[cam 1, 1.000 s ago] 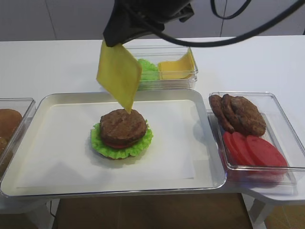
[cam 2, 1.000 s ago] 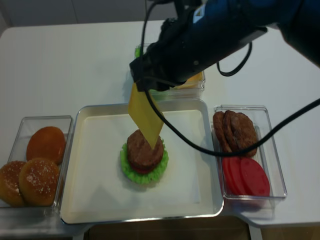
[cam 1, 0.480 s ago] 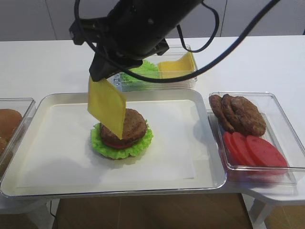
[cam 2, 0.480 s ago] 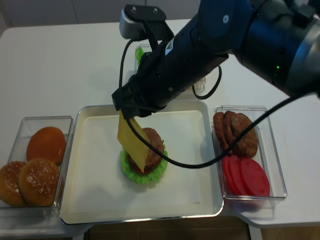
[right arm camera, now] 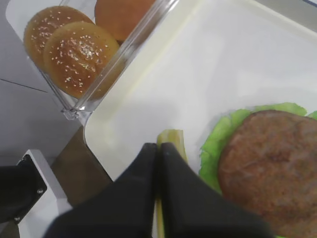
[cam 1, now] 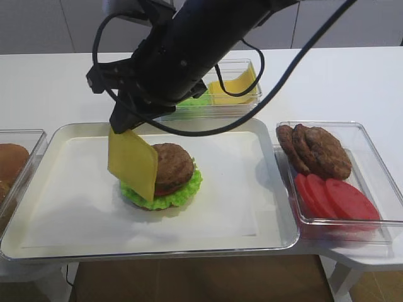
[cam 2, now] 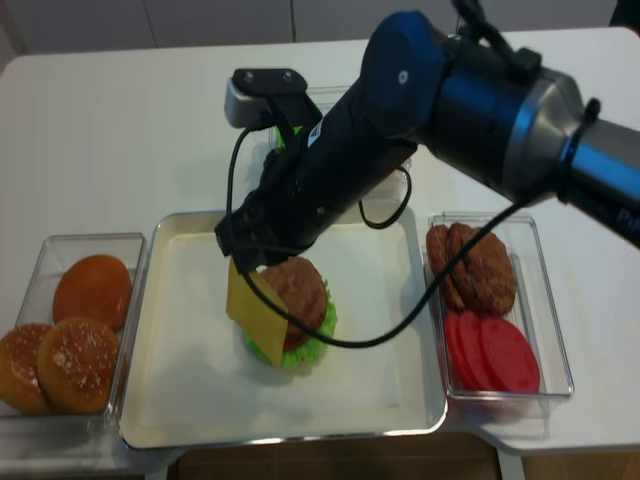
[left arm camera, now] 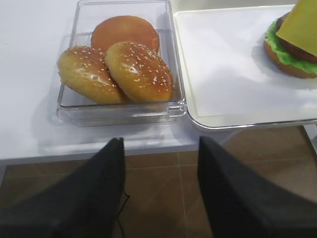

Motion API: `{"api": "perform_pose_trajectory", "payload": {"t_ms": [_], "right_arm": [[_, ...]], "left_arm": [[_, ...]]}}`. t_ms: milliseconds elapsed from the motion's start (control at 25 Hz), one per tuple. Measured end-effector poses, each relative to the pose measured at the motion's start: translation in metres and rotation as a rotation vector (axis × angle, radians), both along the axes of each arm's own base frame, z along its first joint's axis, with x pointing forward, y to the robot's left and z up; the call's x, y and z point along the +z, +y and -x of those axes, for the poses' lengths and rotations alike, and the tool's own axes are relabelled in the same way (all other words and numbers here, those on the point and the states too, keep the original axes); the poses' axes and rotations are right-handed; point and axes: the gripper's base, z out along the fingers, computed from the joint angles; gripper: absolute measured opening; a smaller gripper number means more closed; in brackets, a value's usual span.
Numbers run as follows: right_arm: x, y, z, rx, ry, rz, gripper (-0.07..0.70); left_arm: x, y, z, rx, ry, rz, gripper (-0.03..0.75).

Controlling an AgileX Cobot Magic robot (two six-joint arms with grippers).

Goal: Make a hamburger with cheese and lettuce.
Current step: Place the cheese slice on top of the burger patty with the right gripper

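White table, steel tray [cam 1: 264,207]. Right gripper [cam 1: 123,123] pinched tight on cheese [cam 1: 132,162], slice hanging straight below it, w/ hamburger [cam 1: 165,176] just beside & under, lettuce [cam 1: 182,187] at base.

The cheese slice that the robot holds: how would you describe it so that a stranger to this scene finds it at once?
Start at the big metal tray in the middle of the table, where the hamburger sits. Just left of it, the cheese slice hangs on edge from the right pincer, shut on its top. The other yellow slices lie in a clear box behind the tray; this one alone hangs.
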Motion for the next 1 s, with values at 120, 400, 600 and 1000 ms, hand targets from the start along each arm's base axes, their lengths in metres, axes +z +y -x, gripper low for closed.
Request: {"api": "perform_pose_trajectory", "payload": {"t_ms": [120, 400, 600, 1000], "right_arm": [[-0.003, 0.000, -0.001, 0.004, -0.012, 0.018, 0.006], [-0.008, -0.006, -0.008, 0.018, -0.113, 0.109, 0.006], [-0.010, -0.009, -0.011, 0.022, -0.167, 0.151, 0.006], [-0.010, -0.012, -0.017, 0.022, -0.258, 0.202, 0.006]], "left_arm": [[0.000, 0.000, 0.000, 0.000, 0.000, 0.000, 0.359], [0.000, 0.000, 0.000, 0.000, 0.000, 0.000, 0.358], [0.000, 0.000, 0.000, 0.000, 0.000, 0.000, 0.359], [0.000, 0.000, 0.000, 0.000, 0.000, 0.000, 0.359]]}}
